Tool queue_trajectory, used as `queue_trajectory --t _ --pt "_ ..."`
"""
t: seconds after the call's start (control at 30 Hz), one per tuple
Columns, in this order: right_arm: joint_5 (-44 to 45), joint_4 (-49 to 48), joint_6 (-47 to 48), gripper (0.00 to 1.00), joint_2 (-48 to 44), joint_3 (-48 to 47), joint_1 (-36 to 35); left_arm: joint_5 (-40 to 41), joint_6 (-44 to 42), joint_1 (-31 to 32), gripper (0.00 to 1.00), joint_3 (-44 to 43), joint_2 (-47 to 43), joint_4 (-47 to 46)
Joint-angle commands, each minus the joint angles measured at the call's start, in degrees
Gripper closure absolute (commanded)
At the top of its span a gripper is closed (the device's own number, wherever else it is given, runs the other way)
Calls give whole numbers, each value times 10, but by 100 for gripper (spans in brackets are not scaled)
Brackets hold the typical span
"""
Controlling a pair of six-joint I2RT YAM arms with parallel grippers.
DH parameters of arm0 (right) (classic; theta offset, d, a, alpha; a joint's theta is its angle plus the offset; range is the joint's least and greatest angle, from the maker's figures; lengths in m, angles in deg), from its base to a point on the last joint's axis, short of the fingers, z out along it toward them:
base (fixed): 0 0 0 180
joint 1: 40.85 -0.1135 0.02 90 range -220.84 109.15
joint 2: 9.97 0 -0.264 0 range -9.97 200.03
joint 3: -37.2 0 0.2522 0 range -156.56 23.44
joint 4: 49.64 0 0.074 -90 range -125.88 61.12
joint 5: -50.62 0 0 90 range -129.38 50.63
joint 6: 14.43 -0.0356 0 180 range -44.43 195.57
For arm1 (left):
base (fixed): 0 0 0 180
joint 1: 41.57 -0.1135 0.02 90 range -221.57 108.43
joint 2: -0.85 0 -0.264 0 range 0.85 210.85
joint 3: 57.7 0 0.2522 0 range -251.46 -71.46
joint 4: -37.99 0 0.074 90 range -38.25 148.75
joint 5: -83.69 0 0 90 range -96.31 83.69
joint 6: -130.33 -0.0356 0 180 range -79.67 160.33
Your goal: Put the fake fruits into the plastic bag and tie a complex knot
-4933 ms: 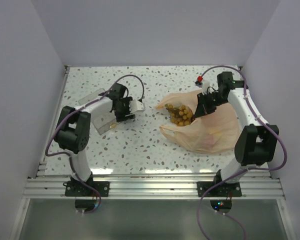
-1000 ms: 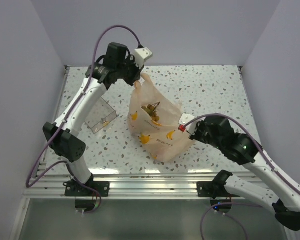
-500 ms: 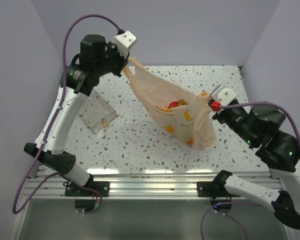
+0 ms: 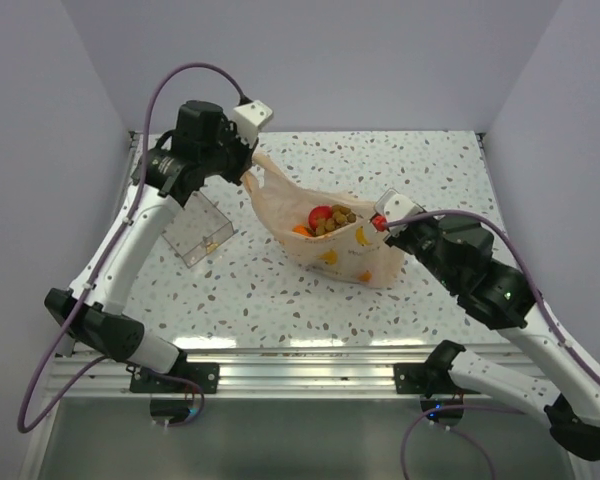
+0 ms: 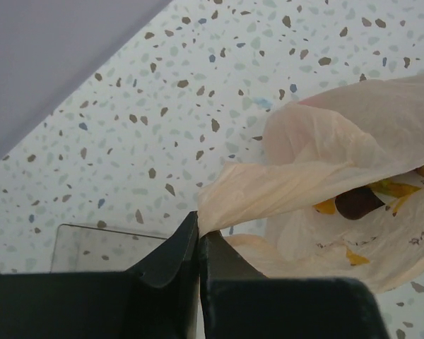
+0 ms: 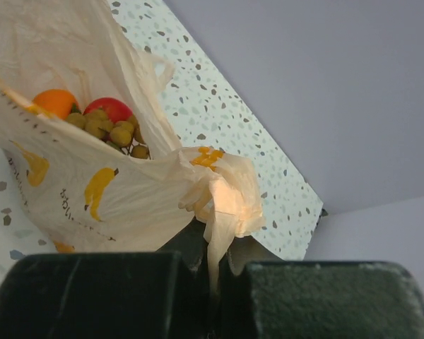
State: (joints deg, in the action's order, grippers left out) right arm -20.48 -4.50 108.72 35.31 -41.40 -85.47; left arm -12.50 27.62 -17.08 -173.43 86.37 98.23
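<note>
The peach plastic bag [image 4: 330, 240] hangs stretched between both arms above the table. Inside it show fake fruits: a red apple [image 4: 320, 214], an orange piece [image 4: 302, 229] and a tan grape cluster [image 4: 338, 220]. My left gripper [image 4: 248, 176] is shut on the bag's left handle [image 5: 268, 194]. My right gripper [image 4: 383, 226] is shut on the bunched right handle [image 6: 222, 201]. The right wrist view looks into the bag at the orange piece [image 6: 55, 102], the apple [image 6: 107, 109] and the grapes [image 6: 109, 131]. Yellow banana prints mark the bag's side.
A clear rigid tray [image 4: 197, 232] lies on the speckled table to the left of the bag; it also shows as the tray [image 5: 102, 247] under my left fingers. Lilac walls close in the back and both sides.
Both grippers have risen, now holding the handles. The bag now hangs clear of the table, and more of the fruit shows at its mouth.
</note>
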Motion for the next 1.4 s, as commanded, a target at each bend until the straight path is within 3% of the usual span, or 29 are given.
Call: queue_trajectory --t 0.0,0.07,0.1,0.13,0.17,0.2,0.27,0.37,0.47,0.53,0.63,0.87,1.03,1.23,1.33,1.37 --pt "-25 -107 21 100 9 6 1 -41 37 -8 87 43 -18 -13" --pt "-52 -112 26 100 21 -5 1 -103 37 -14 80 46 -29 -38" --pt "-59 -124 31 100 29 -10 7 -117 41 -18 70 45 -36 -52" --pt "-73 -127 35 100 38 -20 11 -141 56 -32 50 42 -50 -80" --pt "-73 -127 39 100 38 -28 11 -160 63 -42 50 40 -55 -90" --pt "-82 -127 39 100 48 -35 17 -180 73 -65 35 37 -60 -100" --pt "-94 -125 35 100 56 -54 25 -208 85 -90 25 33 -73 -118" --pt "-126 -106 15 100 62 -69 35 -347 57 -111 18 21 -94 -160" --pt "-183 -65 3 100 64 -73 36 -495 48 -110 18 76 -127 -254" --pt "-226 -34 -9 100 66 -74 37 -534 47 -87 18 96 -128 -284" --pt "-295 16 -18 99 72 -84 36 -532 -2 -26 22 98 -107 -264" --pt "-337 45 -17 98 79 -89 36 -540 -80 106 21 143 -76 -269" --pt "-352 54 -19 98 78 -91 36 -544 -83 144 21 144 -49 -286" --pt "-366 60 -14 96 75 -80 36 -573 -86 174 29 128 -24 -292" --pt "-367 62 -10 94 73 -78 36 -583 -83 179 42 127 -20 -300" --pt "-367 62 -9 94 73 -78 36 -588 -81 180 52 125 -18 -300"
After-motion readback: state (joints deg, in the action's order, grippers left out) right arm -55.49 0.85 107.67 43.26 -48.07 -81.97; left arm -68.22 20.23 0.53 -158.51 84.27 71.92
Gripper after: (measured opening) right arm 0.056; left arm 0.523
